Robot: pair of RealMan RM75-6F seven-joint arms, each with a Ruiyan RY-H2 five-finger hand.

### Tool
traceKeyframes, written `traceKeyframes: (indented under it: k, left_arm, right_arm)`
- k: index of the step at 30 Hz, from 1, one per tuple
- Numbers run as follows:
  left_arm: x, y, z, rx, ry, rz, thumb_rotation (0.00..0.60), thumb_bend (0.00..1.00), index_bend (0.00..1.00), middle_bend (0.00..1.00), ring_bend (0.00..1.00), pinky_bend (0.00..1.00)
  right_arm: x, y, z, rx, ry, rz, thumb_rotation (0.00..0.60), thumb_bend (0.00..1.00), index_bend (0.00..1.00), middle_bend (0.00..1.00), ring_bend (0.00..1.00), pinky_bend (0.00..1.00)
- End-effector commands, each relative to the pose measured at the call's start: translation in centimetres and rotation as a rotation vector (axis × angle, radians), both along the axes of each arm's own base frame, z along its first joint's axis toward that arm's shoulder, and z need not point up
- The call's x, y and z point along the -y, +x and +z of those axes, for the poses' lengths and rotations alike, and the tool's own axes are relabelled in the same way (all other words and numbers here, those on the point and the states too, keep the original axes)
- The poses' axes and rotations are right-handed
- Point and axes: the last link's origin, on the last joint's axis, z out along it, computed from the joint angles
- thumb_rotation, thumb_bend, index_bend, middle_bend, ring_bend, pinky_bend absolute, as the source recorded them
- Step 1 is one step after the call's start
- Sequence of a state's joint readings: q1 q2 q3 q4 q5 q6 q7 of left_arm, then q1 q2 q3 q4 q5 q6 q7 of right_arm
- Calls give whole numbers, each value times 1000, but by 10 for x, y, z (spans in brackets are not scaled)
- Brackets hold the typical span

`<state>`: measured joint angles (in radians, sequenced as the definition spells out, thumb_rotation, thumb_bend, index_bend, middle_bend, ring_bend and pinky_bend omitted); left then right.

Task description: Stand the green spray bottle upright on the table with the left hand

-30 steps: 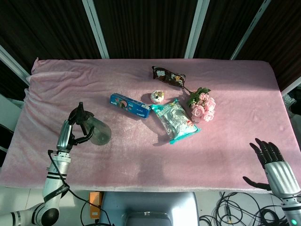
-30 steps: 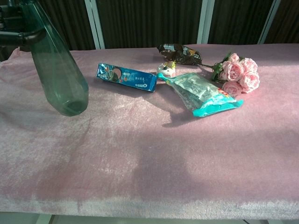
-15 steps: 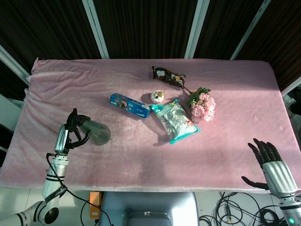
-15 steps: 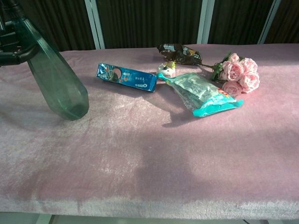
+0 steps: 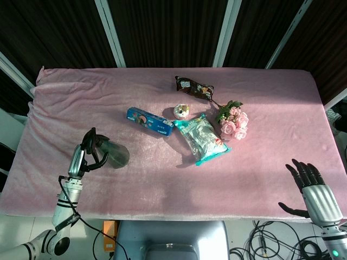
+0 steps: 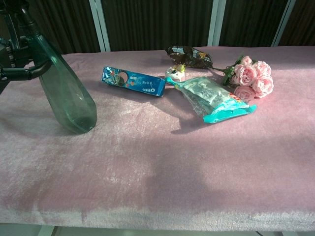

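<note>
The green spray bottle (image 5: 112, 154) (image 6: 66, 91) is a translucent dark green bottle with a black spray head, near the table's left front. It leans slightly, its base resting on the pink cloth. My left hand (image 5: 87, 156) (image 6: 17, 55) grips it around the neck, just below the spray head. My right hand (image 5: 313, 186) hovers off the table's front right corner, fingers spread, holding nothing; the chest view does not show it.
A blue Oreo pack (image 5: 149, 122), a small round cake (image 5: 181, 111), a teal snack bag (image 5: 203, 138), a dark snack wrapper (image 5: 194, 89) and a pink rose bunch (image 5: 233, 121) lie mid-table. The pink cloth (image 5: 260, 108) covers the whole table.
My left hand lowered the bottle and shifted it slightly right; its base now touches the cloth and it still leans. The right hand barely moved.
</note>
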<state>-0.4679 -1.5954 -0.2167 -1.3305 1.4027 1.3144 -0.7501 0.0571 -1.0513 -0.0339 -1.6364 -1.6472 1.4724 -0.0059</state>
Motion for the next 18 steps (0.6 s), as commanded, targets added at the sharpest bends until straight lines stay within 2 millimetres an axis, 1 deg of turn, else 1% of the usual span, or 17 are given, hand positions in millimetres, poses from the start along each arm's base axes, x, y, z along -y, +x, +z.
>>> traceKeyframes:
  k: [1,2,5,7,10,14,18]
  left_arm:
    - [0,-1,-1,-9,-3,-3,600,477,618,627,267,0]
    - [0,0,-1,-13,-3,-7,600,474,606,618,259,0]
    - [0,0,-1,-25,-2,-18,600,444,479,548,204,0]
    - [0,-1,-1,-24,-5,-24,600,413,388,484,152,0]
    - [0,-2,-2,-33,-23,-22,600,395,281,386,79,0]
    - [-1,-3,-3,-28,-42,-2,600,378,190,277,10,0]
    - [-1,-2,-2,-10,-42,7,600,365,109,196,0,0]
  right_arm:
    - [0,0,0,0,-1,0,600,274,0,0,0,0]
    - [0,0,0,0,-1,-1,600,274,0,0,0,0]
    - [0,0,0,-1,0,-1,600,274,0,0,0,0]
    - [0,0,0,-1,0,-3,600,274,0,0,0,0]
    - [0,0,1,0,-1,-2,600,274,0,0,0,0]
    - [-1,0,0,-2,0,0,600,274,0,0,0,0]
    - [-1,0,1,0,-1,0,600,274,0,0,0,0]
